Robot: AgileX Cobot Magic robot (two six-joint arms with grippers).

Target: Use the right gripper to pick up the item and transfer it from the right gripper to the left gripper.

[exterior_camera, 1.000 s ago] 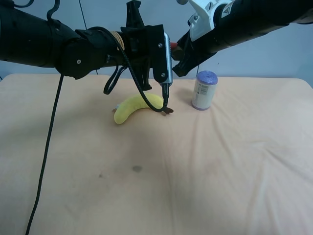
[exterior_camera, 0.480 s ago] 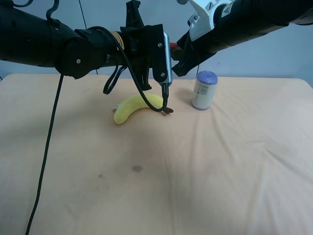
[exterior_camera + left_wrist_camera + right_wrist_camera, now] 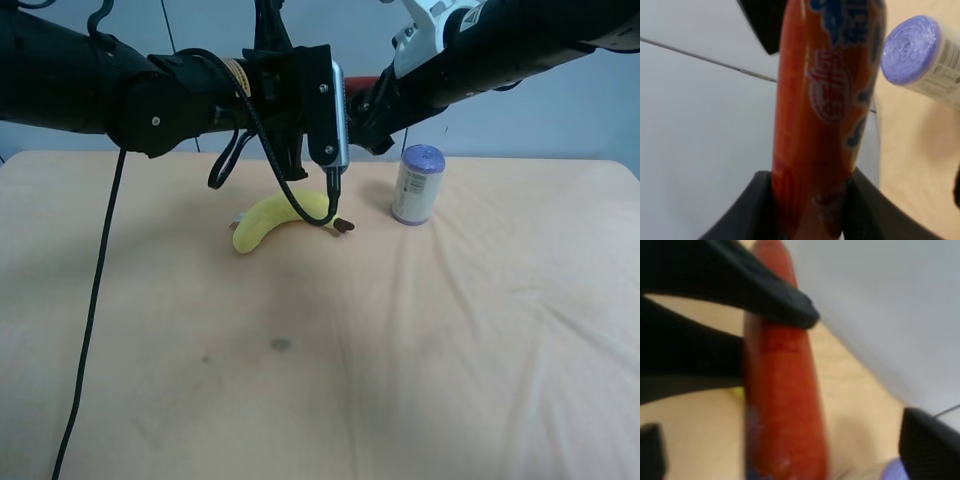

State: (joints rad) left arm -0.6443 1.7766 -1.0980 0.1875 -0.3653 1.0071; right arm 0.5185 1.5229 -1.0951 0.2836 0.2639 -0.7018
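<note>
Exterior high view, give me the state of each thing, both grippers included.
Slim red sausage-shaped stick in shiny wrapper: held in the air.
Left gripper: shut on the stick.
Right gripper: open, not gripping the stick.
Yellow plush banana: lying on the table.
White-and-purple can: standing upright.

I see the banana (image 3: 280, 220) on the tabletop (image 3: 400, 350) near the far edge, around midway. The can (image 3: 417, 184) stands apart, a little right of the high view's middle. The item (image 3: 827, 100) hangs above them.

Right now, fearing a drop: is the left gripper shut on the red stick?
Shut: in the left wrist view the two dark fingers of the left gripper pinch the red stick from both sides.
</note>
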